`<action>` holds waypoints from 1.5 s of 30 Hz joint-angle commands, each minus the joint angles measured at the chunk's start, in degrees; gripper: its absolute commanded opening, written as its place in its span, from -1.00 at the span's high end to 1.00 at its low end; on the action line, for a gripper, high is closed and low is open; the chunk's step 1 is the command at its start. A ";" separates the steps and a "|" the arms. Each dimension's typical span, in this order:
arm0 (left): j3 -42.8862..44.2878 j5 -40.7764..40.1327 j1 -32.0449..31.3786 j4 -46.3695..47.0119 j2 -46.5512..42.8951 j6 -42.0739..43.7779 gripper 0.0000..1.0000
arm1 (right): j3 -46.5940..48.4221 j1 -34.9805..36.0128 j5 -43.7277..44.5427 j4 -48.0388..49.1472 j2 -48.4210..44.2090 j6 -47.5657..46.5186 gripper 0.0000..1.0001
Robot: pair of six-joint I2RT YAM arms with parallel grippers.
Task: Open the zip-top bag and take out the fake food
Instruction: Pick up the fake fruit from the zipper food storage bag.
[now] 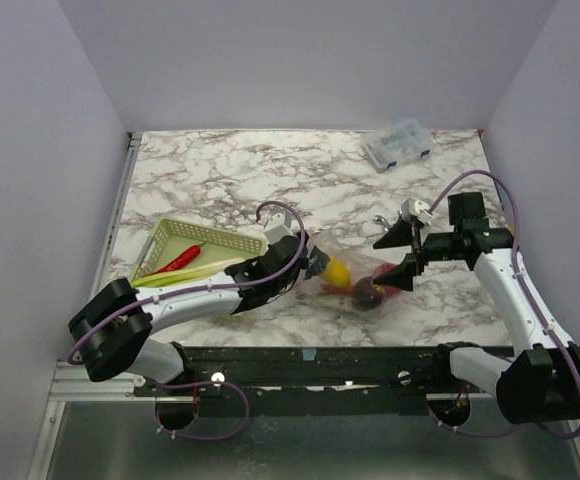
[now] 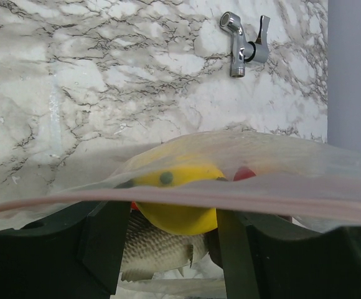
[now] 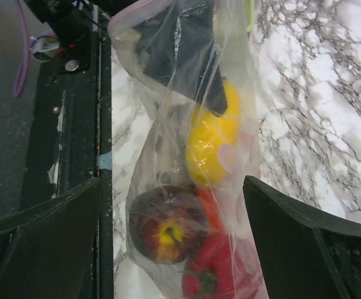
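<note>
Presently removal is in hand: the bag [image 1: 355, 275] lies on the tabletop [image 1: 270, 180], left pincer [image 1: 315, 262] half-wide inside its mouth astride the yellow piece [image 1: 337, 270], grip unconfirmed, right pincer [image 1: 398, 255] wide; next, close firmly and withdraw.

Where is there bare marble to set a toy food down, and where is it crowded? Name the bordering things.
Free: marble between green basket, compartment box and metal fitting; the far-left corner behind the basket. Crowded: the zip-top bag between left pincer and right pincer.
</note>
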 commanded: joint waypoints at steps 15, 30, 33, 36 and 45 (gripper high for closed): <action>2.79 -3.06 -1.47 -2.58 -1.47 -2.41 1.00 | -6.71 7.23 6.63 20.41 -4.01 18.09 -0.16; -0.88 -4.67 -1.56 -4.29 -7.88 -3.53 1.00 | -5.48 8.55 10.49 18.38 -4.37 14.92 0.99; -1.79 -5.32 -1.56 -4.97 -9.70 -3.75 1.00 | -6.22 8.57 12.01 20.43 -4.73 16.81 0.99; -2.60 -5.08 -1.56 -4.97 -11.19 -4.27 1.00 | -6.06 8.57 13.57 20.62 -3.93 17.11 0.99; -3.26 -4.63 -1.91 -7.25 -13.95 -4.98 1.00 | -6.71 8.55 15.73 22.41 -3.72 18.34 0.99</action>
